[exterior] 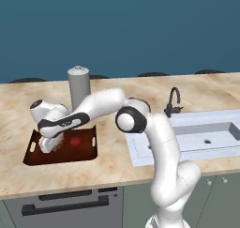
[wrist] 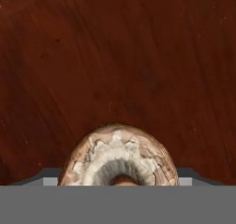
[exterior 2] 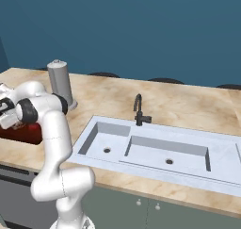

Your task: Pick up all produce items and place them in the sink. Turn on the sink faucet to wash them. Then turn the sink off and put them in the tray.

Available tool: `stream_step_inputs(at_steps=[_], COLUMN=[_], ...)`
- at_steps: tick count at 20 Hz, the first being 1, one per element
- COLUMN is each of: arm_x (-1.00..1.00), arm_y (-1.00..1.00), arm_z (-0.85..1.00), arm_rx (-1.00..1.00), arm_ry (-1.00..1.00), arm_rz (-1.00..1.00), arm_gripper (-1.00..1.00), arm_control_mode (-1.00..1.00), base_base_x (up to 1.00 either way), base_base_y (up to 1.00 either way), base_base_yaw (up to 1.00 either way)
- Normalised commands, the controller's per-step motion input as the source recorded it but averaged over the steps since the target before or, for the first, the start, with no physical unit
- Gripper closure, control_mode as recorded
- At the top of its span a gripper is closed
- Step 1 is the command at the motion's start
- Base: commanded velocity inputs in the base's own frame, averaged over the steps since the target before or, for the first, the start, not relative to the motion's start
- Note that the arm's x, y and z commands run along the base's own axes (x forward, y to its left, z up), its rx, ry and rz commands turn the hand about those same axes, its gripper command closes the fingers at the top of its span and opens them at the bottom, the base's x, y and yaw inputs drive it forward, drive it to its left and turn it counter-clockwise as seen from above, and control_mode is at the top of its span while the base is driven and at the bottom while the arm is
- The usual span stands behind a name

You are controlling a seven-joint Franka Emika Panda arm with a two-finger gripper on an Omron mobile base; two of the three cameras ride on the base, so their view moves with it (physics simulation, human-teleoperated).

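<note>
In the left base view the white arm rises from the lower right of the frame, bends at a dark joint near the centre and reaches toward the left, where its end effector hangs low over the left part of the tray. The tray, dark reddish-brown with slot cutouts at its short ends, lies on the marbled worktop at the left of the frame, just in front of a tall grey cylinder. A glossy red tomato rests on the tray floor near its middle, just right of the end effector. In the hand view, a tan-brown mottled mushroom with a pale frilled ring around a dark centre sits at the bottom centre of the frame, directly below the camera, against the dark wood-grained tray floor; the grey fingers hide its lower part, so it cannot be told how far the end effector is open or whether it grips the mushroom. A small pale patch of worktop shows at the upper right corner of that view. In the right base view the sink, pale grey with two basins and a drain hole in each, takes up the centre and right of the frame; the small black faucet stands at its back rim between the basins. There the tray shows as a red-brown sliver at the left edge, partly behind the arm.
</note>
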Motion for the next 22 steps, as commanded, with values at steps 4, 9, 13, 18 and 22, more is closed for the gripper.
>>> stream_step_inputs(at_steps=[4,9,13,18,22], arm_x=[0.01,0.00,-0.09,-0.45,-0.67], arm_y=[-0.01,-0.20,-0.50,-0.90,-1.00], arm_z=[0.06,0.55,0.76,0.71,0.55], arm_rx=[0.00,0.01,0.07,0.16,0.24], arm_ry=[0.00,0.00,0.00,0.00,0.00], arm_rz=[-0.03,-0.01,-0.01,-0.07,-0.16], arm_gripper=[-1.00,-1.00,-1.00,-1.00,-1.00], arm_control_mode=[-1.00,-1.00,-1.00,-1.00,-1.00], base_base_x=[0.00,0.00,0.00,0.00,0.00], base_base_y=[0.00,0.00,0.00,0.00,0.00], base_base_yaw=[0.00,0.00,0.00,0.00,0.00])
